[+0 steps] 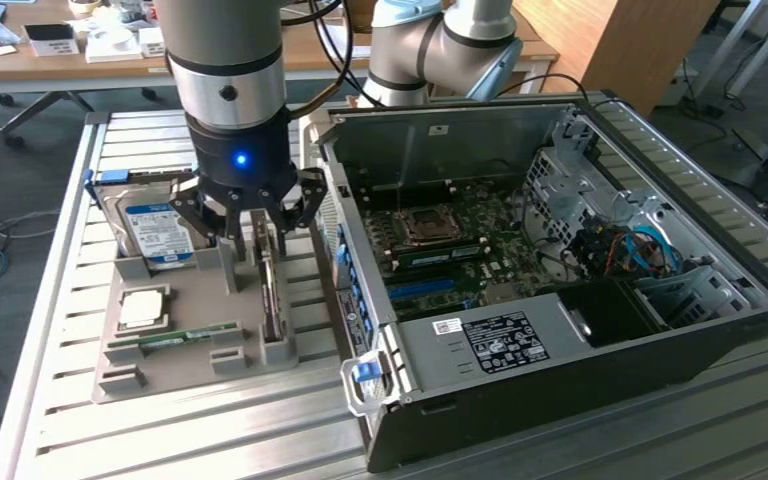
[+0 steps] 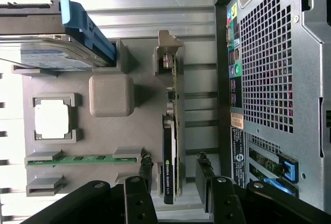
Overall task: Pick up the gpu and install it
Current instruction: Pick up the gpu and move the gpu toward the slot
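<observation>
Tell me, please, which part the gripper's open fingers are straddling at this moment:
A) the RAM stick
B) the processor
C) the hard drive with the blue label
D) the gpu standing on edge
D: in the wrist view the gripper has one finger on each side of the gpu, which stands on edge in the gray holder, with a gap showing on both sides.

bright even daylight — soft shadows, mild glare

arm [image 1: 231, 90]: upright, wrist pointing straight down | pincer [image 1: 261, 222]: jaws spread, gripping nothing
</observation>
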Available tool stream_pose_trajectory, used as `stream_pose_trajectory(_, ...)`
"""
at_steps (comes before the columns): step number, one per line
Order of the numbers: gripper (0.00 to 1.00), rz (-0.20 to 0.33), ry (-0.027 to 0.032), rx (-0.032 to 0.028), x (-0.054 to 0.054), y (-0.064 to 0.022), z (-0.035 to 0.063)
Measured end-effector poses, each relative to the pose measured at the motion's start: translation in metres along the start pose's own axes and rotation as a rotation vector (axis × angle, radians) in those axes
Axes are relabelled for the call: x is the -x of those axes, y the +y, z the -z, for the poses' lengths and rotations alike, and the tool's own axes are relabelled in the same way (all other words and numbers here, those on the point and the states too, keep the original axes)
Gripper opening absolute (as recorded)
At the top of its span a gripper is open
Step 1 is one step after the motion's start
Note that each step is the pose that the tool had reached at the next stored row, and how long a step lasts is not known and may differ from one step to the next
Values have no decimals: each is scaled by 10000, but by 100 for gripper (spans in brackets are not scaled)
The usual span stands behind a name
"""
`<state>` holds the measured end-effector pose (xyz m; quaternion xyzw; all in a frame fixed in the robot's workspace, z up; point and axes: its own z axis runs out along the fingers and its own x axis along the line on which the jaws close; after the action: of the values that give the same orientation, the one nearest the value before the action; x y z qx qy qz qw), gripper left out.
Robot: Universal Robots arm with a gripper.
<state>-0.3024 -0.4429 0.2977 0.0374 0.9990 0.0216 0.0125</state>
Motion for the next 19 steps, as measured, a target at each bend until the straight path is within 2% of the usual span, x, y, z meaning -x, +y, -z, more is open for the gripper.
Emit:
stream_pose_trajectory(8,47,0,-4,4,0,0,-10)
stream_pose_trajectory(19,47,-1,0,0,-3,-7,-149)
